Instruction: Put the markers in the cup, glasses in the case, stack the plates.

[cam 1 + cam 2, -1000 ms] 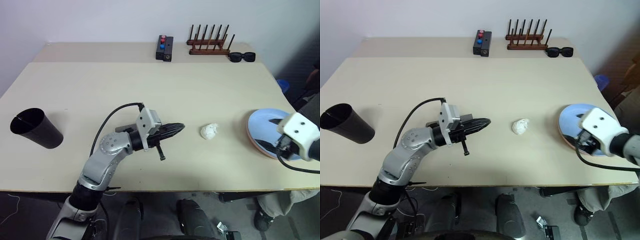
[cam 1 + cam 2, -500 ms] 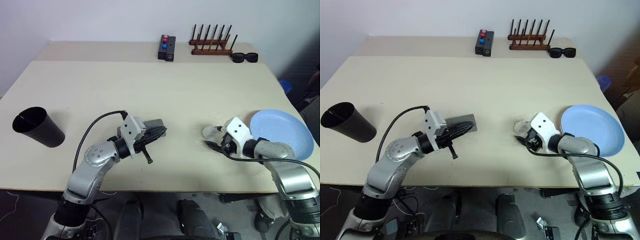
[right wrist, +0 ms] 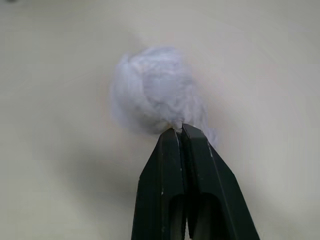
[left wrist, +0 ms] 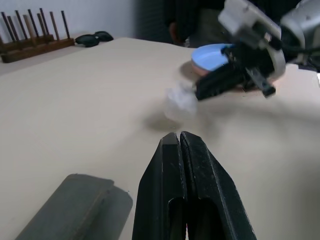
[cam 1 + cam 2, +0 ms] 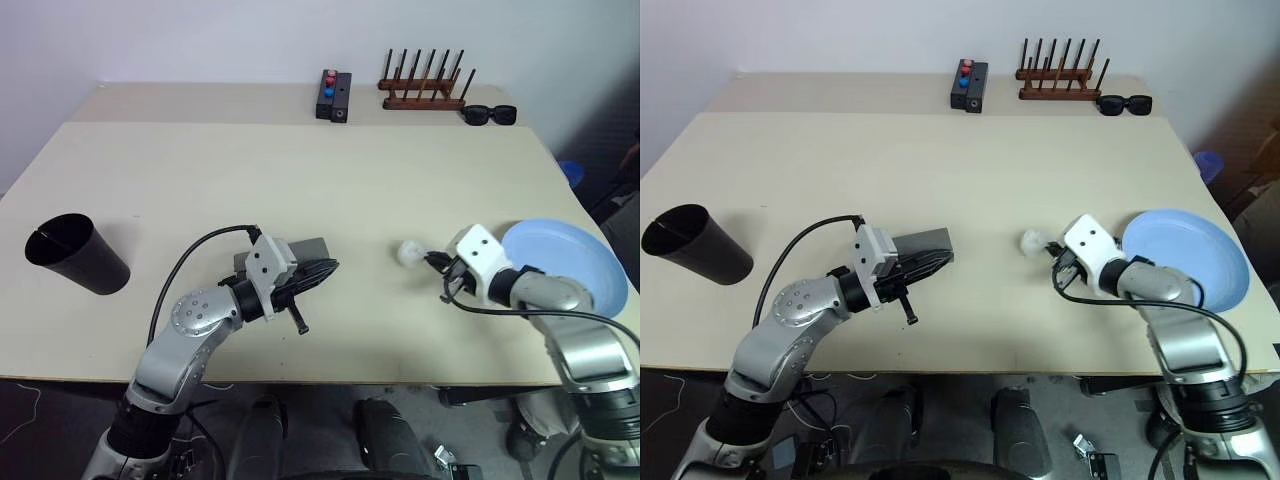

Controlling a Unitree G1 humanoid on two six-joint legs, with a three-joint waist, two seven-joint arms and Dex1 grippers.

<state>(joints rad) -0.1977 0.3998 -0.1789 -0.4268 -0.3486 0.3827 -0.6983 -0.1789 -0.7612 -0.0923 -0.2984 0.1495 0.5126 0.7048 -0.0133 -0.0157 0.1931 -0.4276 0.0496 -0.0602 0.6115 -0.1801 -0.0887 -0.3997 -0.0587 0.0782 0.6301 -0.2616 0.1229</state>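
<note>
The black cup stands at the table's left. Mid-table lies the grey case, and my left gripper hovers shut and empty over its near side. The light blue plate sits at the right, with a pink rim showing under it. Just left of the plate, my right gripper is shut, pinching the edge of a white crumpled wad. The markers are out of view.
Along the table's back edge stand a black box with red and blue buttons, a wooden peg rack and black sunglasses. Bare tabletop stretches between the cup and the case.
My right gripper came from over the plate to the white wad and shut on it, and the wad shifted a little left. The left gripper moved a little left and down.
</note>
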